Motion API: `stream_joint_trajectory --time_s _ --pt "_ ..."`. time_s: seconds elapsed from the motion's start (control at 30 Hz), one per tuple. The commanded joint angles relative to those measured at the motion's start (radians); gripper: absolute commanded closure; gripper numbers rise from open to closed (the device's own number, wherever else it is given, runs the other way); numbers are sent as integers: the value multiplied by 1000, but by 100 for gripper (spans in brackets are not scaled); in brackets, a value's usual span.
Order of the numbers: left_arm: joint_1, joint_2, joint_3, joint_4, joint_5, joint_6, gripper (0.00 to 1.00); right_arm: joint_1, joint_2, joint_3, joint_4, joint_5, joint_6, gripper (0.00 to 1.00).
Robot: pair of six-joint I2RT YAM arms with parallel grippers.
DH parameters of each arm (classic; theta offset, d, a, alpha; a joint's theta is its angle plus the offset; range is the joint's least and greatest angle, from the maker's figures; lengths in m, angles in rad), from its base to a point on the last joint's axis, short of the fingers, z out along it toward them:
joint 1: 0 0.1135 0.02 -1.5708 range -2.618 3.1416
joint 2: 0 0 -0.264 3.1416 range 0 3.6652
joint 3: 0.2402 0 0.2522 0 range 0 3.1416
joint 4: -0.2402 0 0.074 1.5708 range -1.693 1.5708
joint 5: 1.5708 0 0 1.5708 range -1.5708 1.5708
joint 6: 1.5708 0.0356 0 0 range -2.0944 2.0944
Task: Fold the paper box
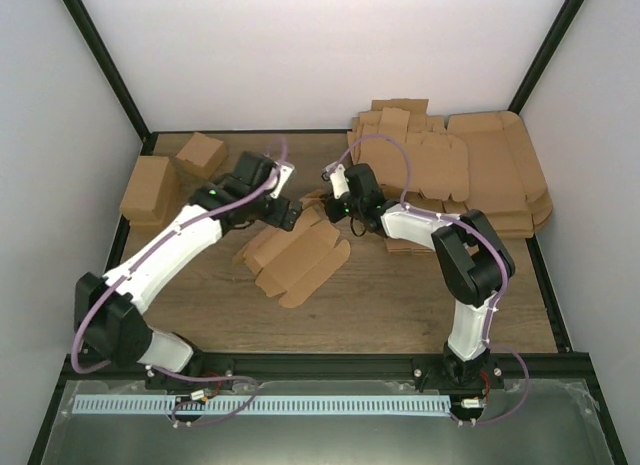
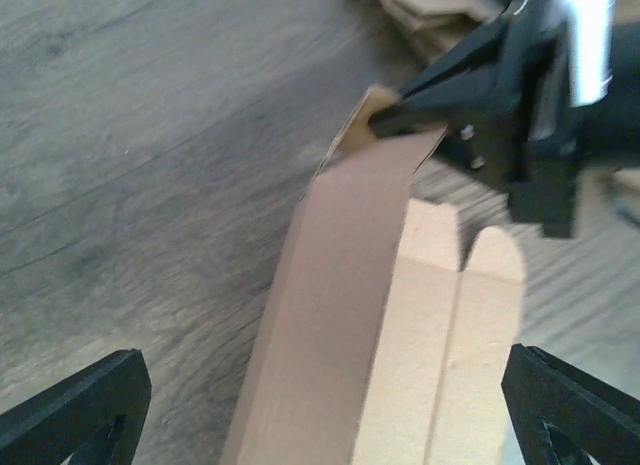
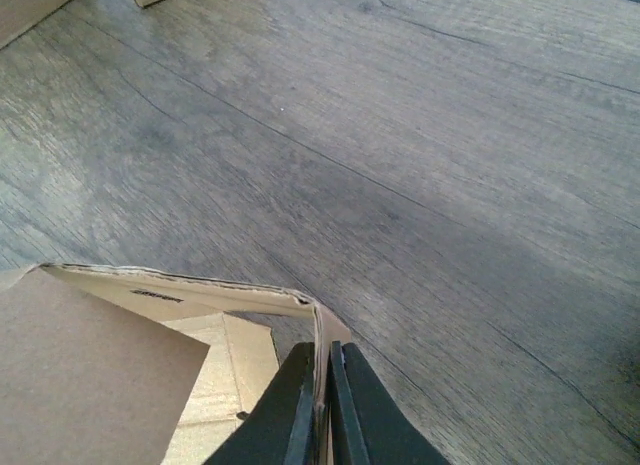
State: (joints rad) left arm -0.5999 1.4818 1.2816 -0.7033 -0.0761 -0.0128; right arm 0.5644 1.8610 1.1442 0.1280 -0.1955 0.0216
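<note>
The paper box [image 1: 300, 255] is a brown die-cut piece lying partly folded at the table's middle, with one side wall raised. My right gripper [image 1: 333, 207] is at its far corner, shut on a flap of the box [image 3: 180, 295]; its black jaws [image 3: 322, 360] pinch the thin cardboard edge. My left gripper [image 1: 291, 214] hovers over the box's far left part. Its fingers [image 2: 75, 410] are spread wide, with the raised wall [image 2: 340, 315] between them and not touching. The right gripper also shows in the left wrist view [image 2: 390, 120], pinching the wall's far corner.
A big heap of flat brown cardboard sheets [image 1: 470, 170] lies at the back right. Two small folded cartons [image 1: 150, 185] [image 1: 200, 153] stand at the back left. Black frame posts and white walls bound the wooden table [image 1: 400, 305].
</note>
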Motion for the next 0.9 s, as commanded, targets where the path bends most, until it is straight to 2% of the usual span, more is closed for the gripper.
stream_joint_trajectory --time_s 0.0,0.2,0.3,0.67,0.87 --pt "72 -80 38 -29 311 -39 0 13 -37 5 -18 25 -29 94" --pt "269 -43 -4 -15 520 -102 0 21 -37 3 -20 31 -47 93" --pt "322 -14 -53 20 593 -92 0 28 -40 5 -23 37 -51 93" --pt "331 3 -151 52 521 -17 0 74 -28 65 -107 60 -39 92" --pt "331 22 -224 92 592 -18 3 82 -52 83 -173 58 -3 92"
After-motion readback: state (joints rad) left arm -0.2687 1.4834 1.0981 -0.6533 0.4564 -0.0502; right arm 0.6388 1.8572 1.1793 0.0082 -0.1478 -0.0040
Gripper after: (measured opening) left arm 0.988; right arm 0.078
